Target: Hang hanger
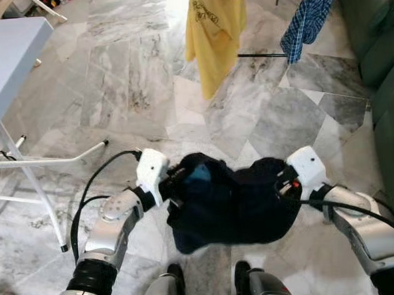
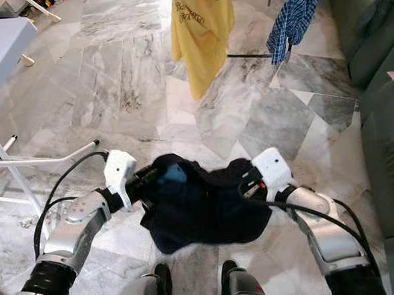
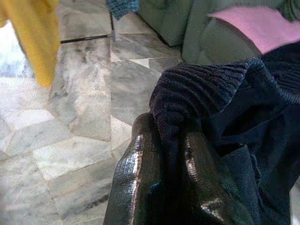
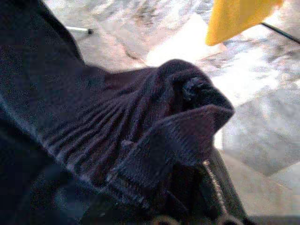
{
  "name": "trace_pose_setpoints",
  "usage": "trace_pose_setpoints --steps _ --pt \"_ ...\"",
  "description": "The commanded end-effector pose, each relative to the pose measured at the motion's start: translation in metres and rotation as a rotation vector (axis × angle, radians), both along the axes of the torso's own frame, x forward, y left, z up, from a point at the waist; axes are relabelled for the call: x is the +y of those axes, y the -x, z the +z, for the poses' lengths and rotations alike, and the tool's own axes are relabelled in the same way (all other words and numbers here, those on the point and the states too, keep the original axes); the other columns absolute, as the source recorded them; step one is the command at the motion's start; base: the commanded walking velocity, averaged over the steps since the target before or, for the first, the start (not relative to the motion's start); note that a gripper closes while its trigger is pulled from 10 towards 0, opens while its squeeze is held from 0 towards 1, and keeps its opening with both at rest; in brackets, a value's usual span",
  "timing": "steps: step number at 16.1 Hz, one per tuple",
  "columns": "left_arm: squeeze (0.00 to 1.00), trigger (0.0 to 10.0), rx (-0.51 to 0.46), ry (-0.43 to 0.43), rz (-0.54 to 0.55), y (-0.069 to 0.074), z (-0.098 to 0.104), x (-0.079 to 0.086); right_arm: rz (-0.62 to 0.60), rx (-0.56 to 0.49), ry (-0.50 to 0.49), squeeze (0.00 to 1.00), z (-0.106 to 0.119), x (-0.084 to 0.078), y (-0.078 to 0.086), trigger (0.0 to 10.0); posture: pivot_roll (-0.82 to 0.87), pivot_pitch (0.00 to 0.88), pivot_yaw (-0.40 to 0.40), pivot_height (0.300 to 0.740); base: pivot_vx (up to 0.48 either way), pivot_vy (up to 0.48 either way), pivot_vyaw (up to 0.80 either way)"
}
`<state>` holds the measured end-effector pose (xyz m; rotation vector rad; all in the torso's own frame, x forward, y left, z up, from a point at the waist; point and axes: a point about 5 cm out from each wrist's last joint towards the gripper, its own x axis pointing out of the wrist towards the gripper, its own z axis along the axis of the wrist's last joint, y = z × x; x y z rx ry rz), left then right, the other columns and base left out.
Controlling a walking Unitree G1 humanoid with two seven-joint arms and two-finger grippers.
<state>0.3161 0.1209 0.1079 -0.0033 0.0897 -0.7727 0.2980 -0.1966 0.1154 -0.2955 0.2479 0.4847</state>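
Marble floor across the whole frame; grey table upper left, green sofa right edge. Yellow shirt and plaid shirt hanging top centre. Pink cloth on the sofa, seen from the left wrist. Dark garment lower centre, stretched between both bent arms: left gripper and right gripper each clamped on its ribbed edge.

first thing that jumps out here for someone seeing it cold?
The dark navy garment stretched between the two arms, right in front of the robot: the left gripper is shut on one end and the right gripper on the other, both over the marble floor. Next, the bright yellow shirt hanging ahead, with a blue plaid shirt to its right, near the green sofa.
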Motion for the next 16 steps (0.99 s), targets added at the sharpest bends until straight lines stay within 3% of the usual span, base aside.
trace_pose_setpoints --steps 1,9,13,16 --pt "0.00 10.0 -0.003 0.031 0.019 -0.002 0.007 0.004 -0.034 -0.009 0.007 0.00 -0.002 -0.004 0.000 0.0 -0.04 0.271 0.081 0.740 0.000 0.000 0.00" --pt "0.00 10.0 0.000 0.034 0.129 -0.006 0.005 0.008 -0.279 -0.151 -0.096 0.00 0.018 -0.029 -0.017 0.0 -0.05 0.271 0.085 0.740 0.000 0.000 0.00" --pt "0.00 10.0 0.031 0.048 0.130 -0.004 0.001 0.005 -0.298 -0.205 -0.143 0.00 0.031 -0.031 -0.021 0.0 -0.05 0.272 0.083 0.740 0.000 0.000 0.00" --pt "0.00 10.0 0.055 0.073 0.111 -0.001 -0.003 -0.010 -0.299 -0.245 -0.188 0.00 0.040 -0.027 -0.024 0.0 -0.06 0.273 0.081 0.740 0.000 0.000 0.00"
